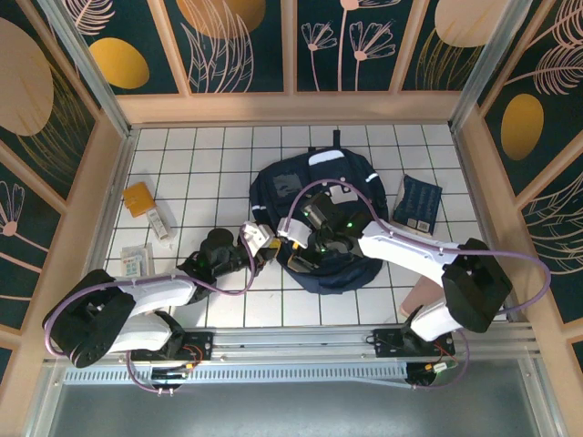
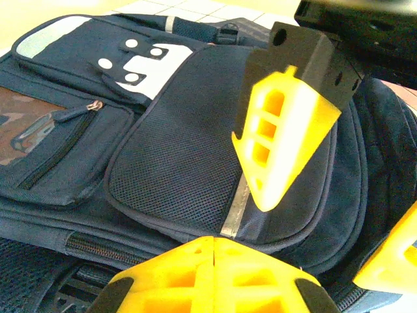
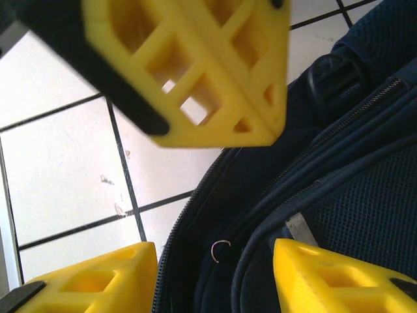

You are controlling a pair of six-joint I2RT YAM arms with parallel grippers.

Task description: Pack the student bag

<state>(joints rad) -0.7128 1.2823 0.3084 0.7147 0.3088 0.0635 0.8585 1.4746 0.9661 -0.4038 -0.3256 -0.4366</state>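
- The large navy-blue fabric student bag (image 1: pixel 278 187) lies flat on the white tiled table (image 1: pixel 182 159), mid-table and just ahead of both arms, front pockets facing up
- The left gripper (image 2: pixel 213 251) has its yellow fingers pressed together with nothing between them; it hovers at the bag's near-left edge
- The right gripper (image 3: pixel 214 246) has its fingers spread apart, straddling the bag's zipped rim; a small metal zip ring (image 3: pixel 221 251) lies between them, not pinched
- Likely handling: soft, limp cloth that sags and folds rather than lifting whole; the dark mesh pocket (image 2: pixel 176 169) offers poor purchase
- Better holds look to be the piped rim or the zip ring; one gripper could pin the fabric while the other pulls
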